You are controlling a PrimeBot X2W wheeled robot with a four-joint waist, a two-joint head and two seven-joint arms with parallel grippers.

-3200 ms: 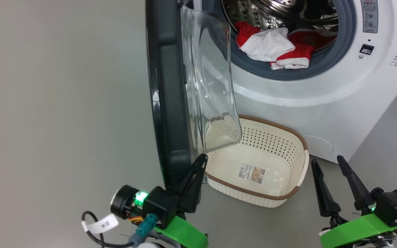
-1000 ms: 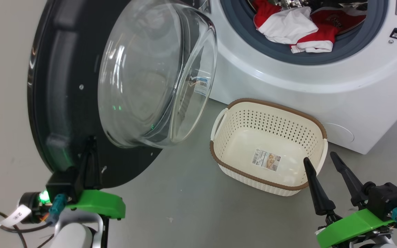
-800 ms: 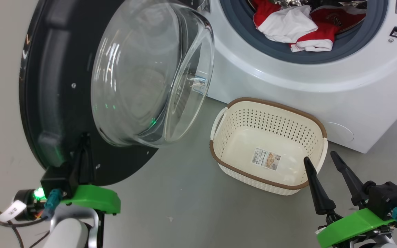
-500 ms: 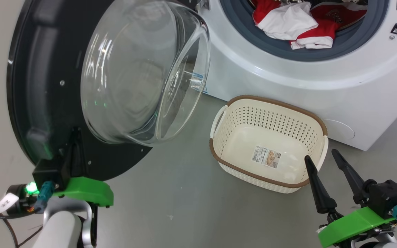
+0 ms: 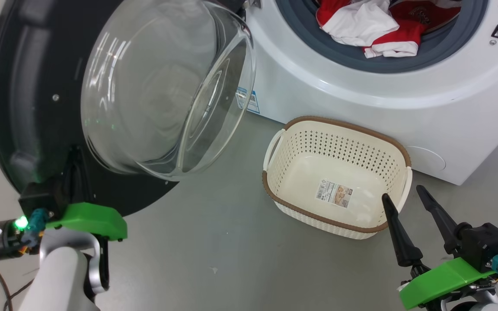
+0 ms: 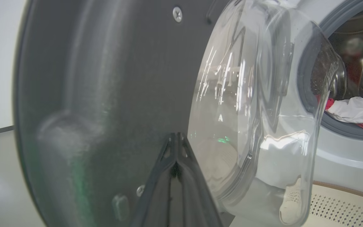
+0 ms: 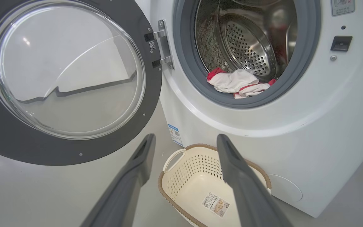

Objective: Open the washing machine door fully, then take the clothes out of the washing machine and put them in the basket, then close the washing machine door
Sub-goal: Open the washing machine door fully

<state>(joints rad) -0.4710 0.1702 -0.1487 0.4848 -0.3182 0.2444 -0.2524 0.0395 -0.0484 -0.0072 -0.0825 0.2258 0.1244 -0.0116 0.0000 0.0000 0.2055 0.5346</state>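
Two grippers showing. Left gripper: jaws pressing together, holding nothing, tips lying against black inner rim of washing machine door, below glass bowl. Door standing swung wide, at view-left of washing machine. Right gripper: jaws standing wide, holding nothing, hovering just beside basket. Basket sitting on floor before machine. Clothes lying inside machine opening.

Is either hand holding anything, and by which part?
Nothing is held. The left hand is shut, its tip against the black inner face of the round glass-windowed washer door; the right hand is open and empty near the cream perforated basket.
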